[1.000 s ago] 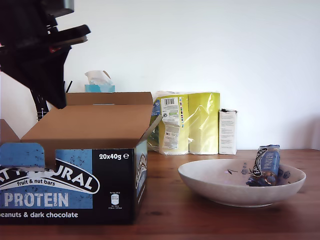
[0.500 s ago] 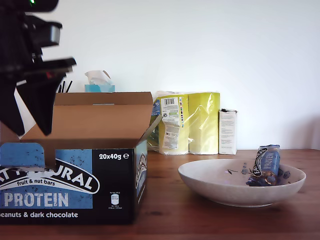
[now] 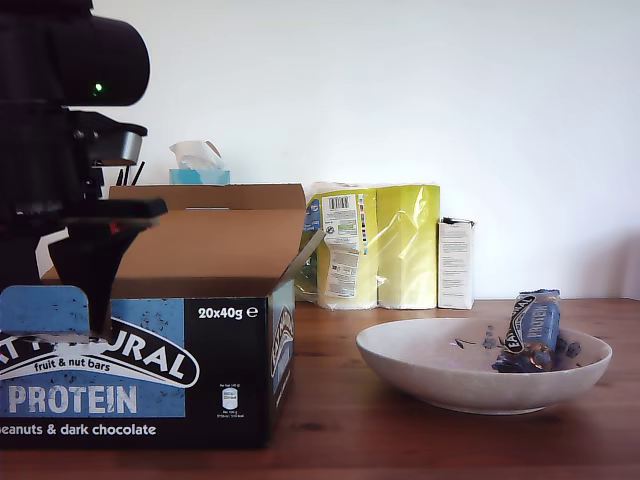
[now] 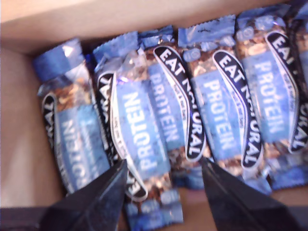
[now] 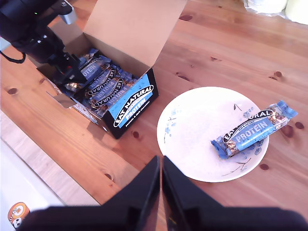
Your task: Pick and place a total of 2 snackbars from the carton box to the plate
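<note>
Claw reaching into the carton box (image 3: 150, 300) for a second snackbar
My first claw (image 4: 163, 187) is straddling one bar (image 4: 144, 139), spread apart; packed neighbours risk snagging; one snackbar (image 5: 252, 136) is lying on the plate (image 5: 192, 130); my second claw (image 5: 161, 180) is hanging closed

The box (image 3: 150, 330) stands on the worktop (image 3: 400, 430) at the exterior view's left, bars (image 4: 159, 115) packed side by side inside it. The plate (image 3: 440, 385) sits beside it toward that view's right, one bar (image 3: 532, 330) lying in it near its far-right rim. Behind both, along the worktop's back edge, stand paper rolls (image 3: 375, 245), a slim box (image 3: 456, 263) and a tissue box (image 3: 199, 172).
</note>
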